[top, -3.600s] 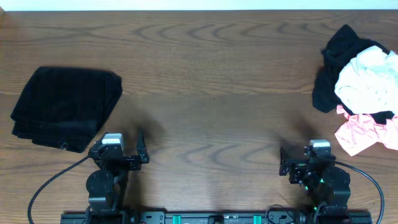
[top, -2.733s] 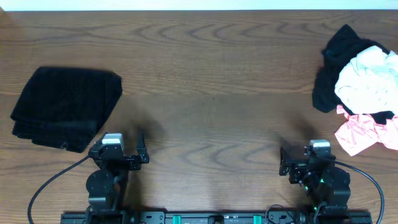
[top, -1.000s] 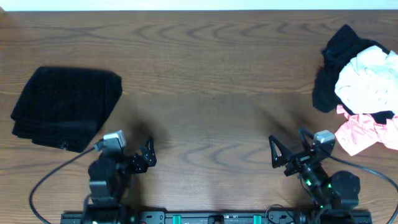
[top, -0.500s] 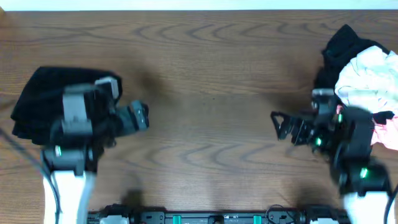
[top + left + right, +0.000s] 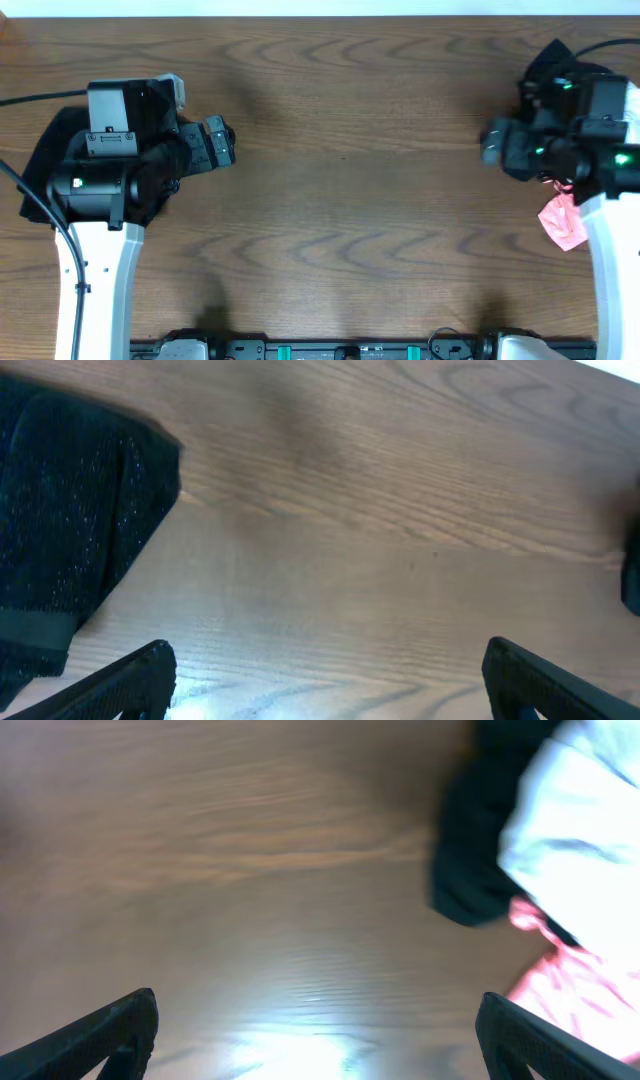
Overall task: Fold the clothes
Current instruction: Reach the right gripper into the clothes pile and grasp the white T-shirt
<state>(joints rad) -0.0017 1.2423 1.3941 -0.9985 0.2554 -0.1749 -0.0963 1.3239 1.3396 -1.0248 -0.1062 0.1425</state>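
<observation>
Left gripper [image 5: 330,676] and right gripper [image 5: 318,1032] both gape apart. One folded black garment [image 5: 70,510]; one crumpled black, white and pink heap [image 5: 570,840].

Clothes pile [image 5: 570,830] blurred, cut by frame edge

1. Overhead, even light on my counter [image 5: 340,210], soft shadows.
2. My right wrist view is blurred, with glare low down.
3. My left wrist view is sharper.
</observation>
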